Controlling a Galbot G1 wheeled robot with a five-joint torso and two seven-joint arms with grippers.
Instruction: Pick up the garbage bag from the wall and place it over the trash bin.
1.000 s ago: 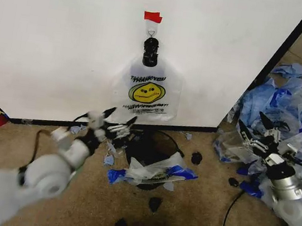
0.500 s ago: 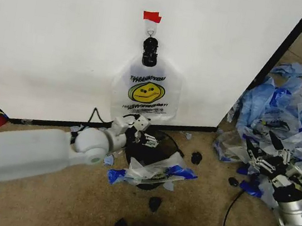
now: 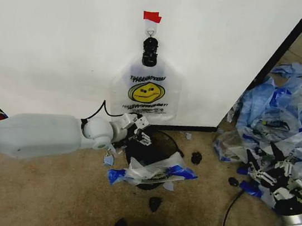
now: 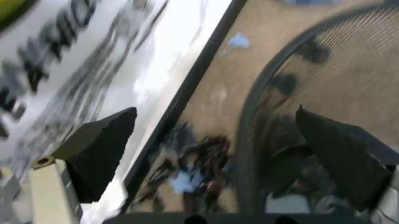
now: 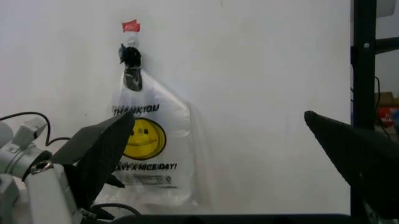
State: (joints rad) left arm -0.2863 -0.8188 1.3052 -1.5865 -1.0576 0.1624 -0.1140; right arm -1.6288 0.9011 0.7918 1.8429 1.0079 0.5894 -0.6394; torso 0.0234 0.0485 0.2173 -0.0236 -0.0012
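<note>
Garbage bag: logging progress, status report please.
Left gripper open beneath translucent smiley-face garbage bag. Right gripper open, parked aside. Bag clipped on white wall.

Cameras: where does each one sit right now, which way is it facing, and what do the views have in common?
Head view: high, looking forward and down at the wall, garbage bag and trash bin; shows the left gripper below the bag, right gripper open by the blue bags.
Left wrist view: looks past open fingers at the bag's print and bin rim.
Right wrist view: faces the wall and hanging bag between open fingers.
Shared: all three show the bag.
</note>
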